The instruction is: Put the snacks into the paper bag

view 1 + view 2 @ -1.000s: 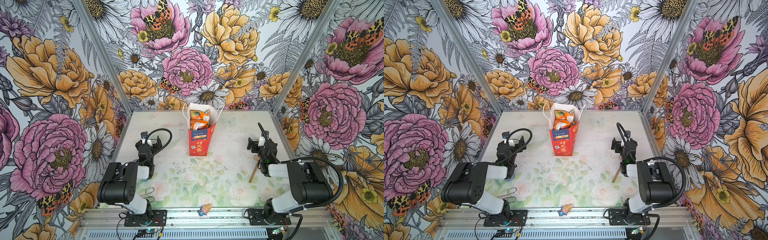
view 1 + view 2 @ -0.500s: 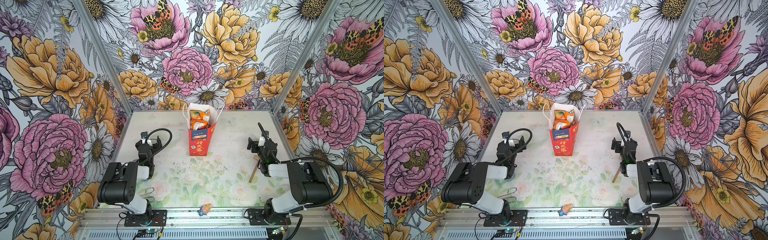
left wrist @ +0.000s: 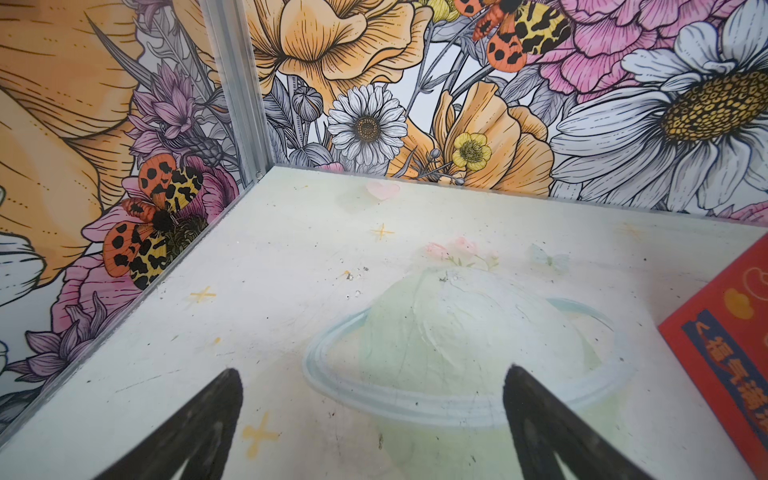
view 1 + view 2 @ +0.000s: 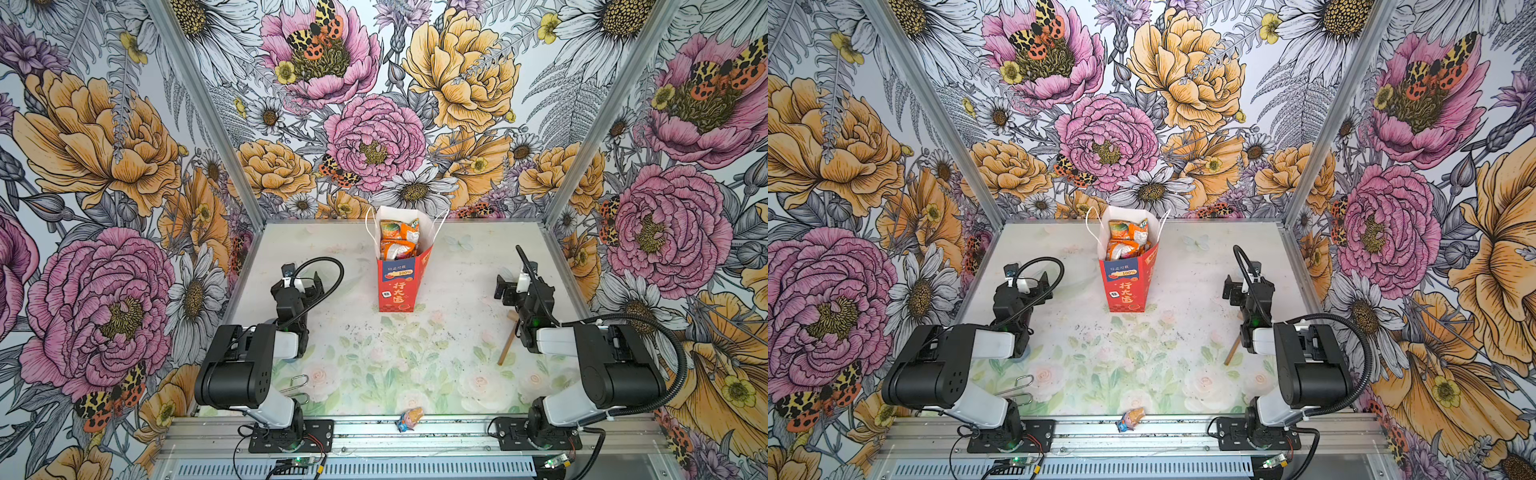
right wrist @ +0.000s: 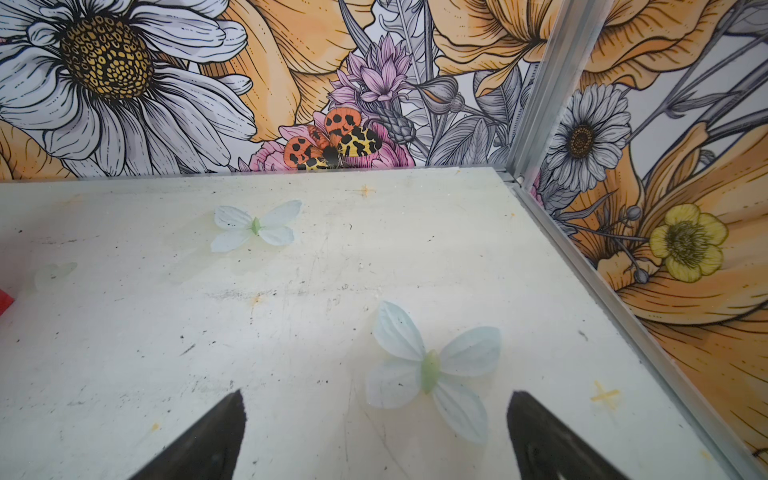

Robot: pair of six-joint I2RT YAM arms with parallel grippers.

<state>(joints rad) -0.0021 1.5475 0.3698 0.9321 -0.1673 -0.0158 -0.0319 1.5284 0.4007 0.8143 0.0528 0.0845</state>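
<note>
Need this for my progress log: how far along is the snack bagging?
Done: orange packets sit inside the paper bag. In hand: nothing; left gripper and right gripper are open, empty. Left: no snack shows outside it, only a wrapped candy, mallet and bent metal wire; looks nearly finished.

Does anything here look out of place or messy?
A small wrapped candy lies at the very front edge of the table, by the metal rail. A wooden mallet lies beside the right arm. The paper bag stands upright, orange packets inside.
</note>
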